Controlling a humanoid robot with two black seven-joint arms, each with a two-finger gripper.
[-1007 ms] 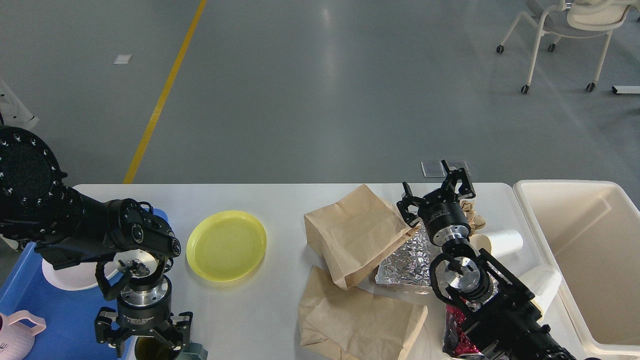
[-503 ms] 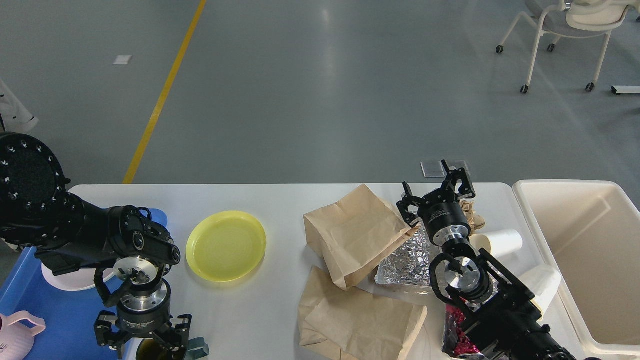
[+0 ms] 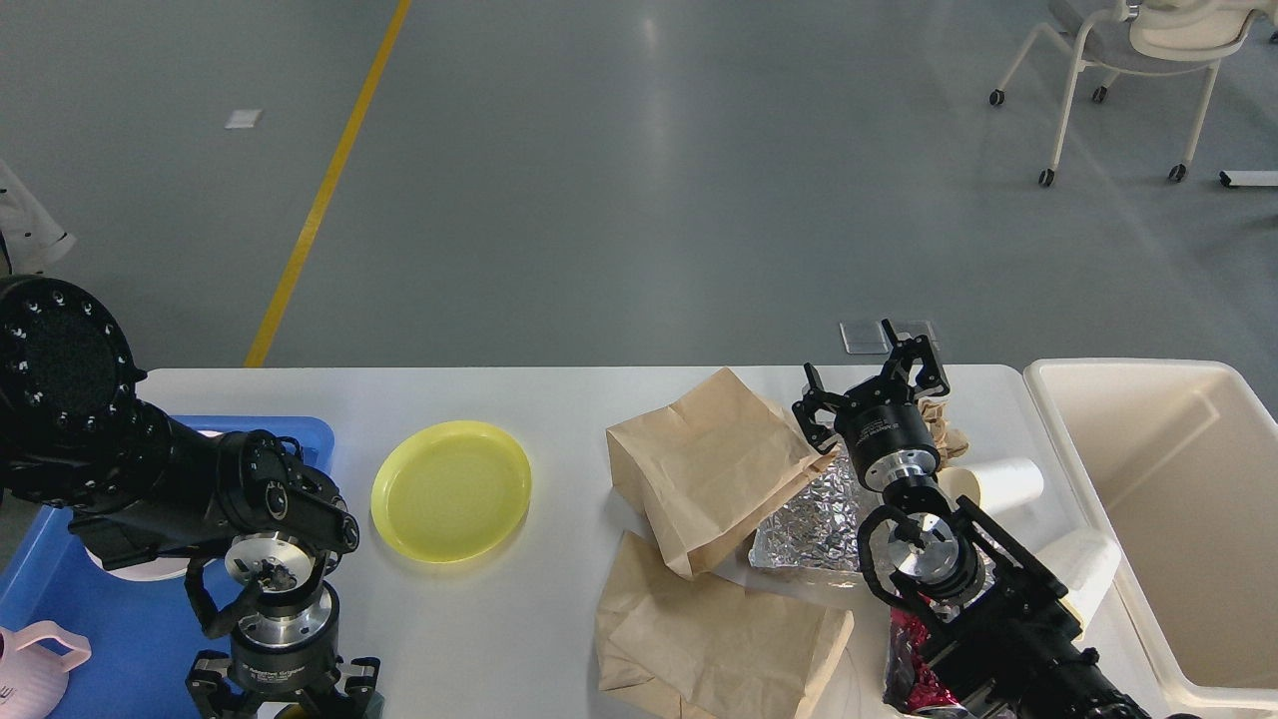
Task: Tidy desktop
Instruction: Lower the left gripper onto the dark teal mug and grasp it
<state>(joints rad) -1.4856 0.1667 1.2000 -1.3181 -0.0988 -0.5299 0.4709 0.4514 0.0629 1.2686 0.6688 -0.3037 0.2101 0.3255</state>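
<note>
Mostly white desktop (image 3: 559,399), matte, rounded corners

The left gripper (image 3: 283,699) has slid further down toward the bottom edge of the frame, its fingers now partly cut off there. The dark round cup beneath it, plain a second ago, is almost out of sight. More of the blue plastic tray (image 3: 300,437) shows at upper right of the arm.

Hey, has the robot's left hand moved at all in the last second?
Yes. The left hand has slid down toward the near edge of the view, dropping farther below the yellow plate, which has stayed put on the desktop.
</note>
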